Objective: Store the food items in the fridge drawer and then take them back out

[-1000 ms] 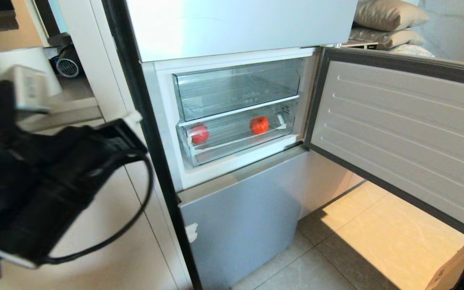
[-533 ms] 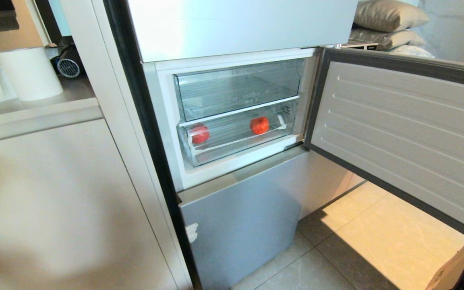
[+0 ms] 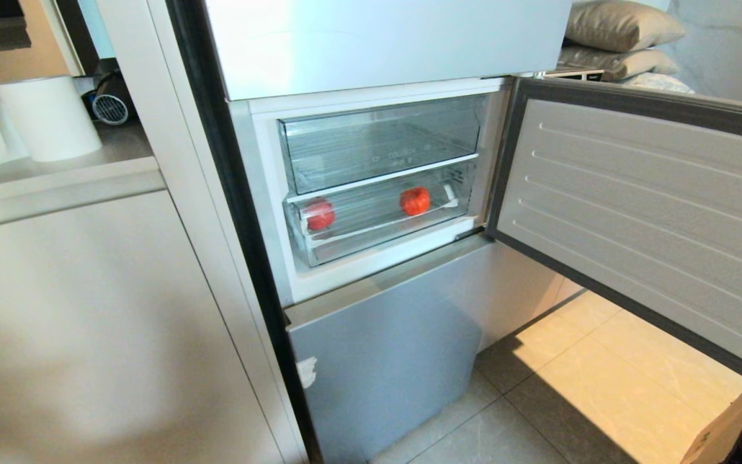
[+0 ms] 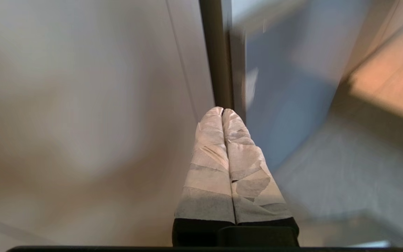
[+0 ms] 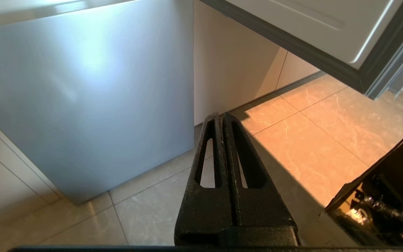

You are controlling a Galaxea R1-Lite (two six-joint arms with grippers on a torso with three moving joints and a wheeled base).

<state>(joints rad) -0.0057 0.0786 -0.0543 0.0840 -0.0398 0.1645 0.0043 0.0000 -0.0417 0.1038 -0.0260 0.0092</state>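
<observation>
Sitting in the fridge drawer [image 3: 377, 222], two tomatoes: one [image 3: 320, 214] at its left end, other [image 3: 415, 200] twd the right, well apart. Fridge door [image 3: 641, 219] swung open. Left gripper [image 4: 222, 111] & right gripper [image 5: 220, 115]: jaws pressed together, holding nothing, both well above the floor [image 5: 292, 140].

Faint white lettering on the upper clear drawer [image 3: 380, 142]; too blurred to read.

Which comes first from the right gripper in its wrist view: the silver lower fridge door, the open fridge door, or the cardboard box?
From the right gripper, shut and pointing nearly level:
1. Open fridge door, nearest.
2. Silver lower fridge door, just beside and beyond the fingertips.
3. Cardboard box, low on the other side, roughly as near; too close to call.
</observation>
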